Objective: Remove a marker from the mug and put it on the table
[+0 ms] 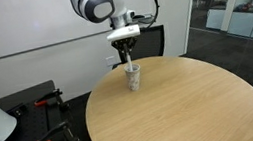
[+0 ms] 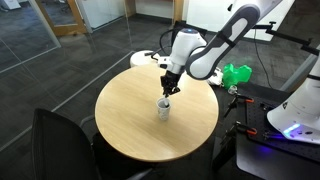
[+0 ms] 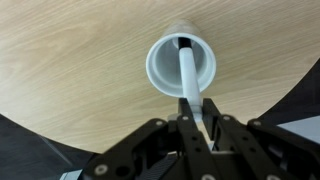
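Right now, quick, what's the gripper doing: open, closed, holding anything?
Gripper: closed on the upper end of the marker, whose lower end is inside the mug.

Round table (image 3: 70, 60), light tan wood-grain top, matt. Beneath the jaws: whitish cylindrical mug (image 3: 153, 62), smooth; slim white marker (image 3: 188, 78), smooth plastic.
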{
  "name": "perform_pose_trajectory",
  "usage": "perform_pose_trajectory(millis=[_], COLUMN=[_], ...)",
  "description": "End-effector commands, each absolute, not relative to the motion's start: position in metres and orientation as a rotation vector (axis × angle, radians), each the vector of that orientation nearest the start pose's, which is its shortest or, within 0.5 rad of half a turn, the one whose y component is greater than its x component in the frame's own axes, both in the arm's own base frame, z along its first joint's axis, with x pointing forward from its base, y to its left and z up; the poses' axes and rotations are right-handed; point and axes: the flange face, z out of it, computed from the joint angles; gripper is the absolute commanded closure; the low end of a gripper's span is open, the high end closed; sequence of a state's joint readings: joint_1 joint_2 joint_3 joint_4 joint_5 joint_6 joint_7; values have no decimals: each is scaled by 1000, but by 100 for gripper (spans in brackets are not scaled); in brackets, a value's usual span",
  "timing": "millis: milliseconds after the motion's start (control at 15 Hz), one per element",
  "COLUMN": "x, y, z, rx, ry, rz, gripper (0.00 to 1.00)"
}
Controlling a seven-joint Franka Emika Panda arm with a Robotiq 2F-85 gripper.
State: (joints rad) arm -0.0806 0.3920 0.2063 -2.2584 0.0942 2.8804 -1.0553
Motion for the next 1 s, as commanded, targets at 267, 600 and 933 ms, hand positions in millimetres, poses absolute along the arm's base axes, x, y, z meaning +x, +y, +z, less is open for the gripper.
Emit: perform_pose_trajectory(millis=[267, 600, 933], x=[497, 471, 468], y=[75, 56, 20], z=[288, 321, 333], rx=[-2730, -2822, -2958], ry=[-1673, -1597, -1335], rz=[-629, -677, -581], gripper=[95, 95, 95])
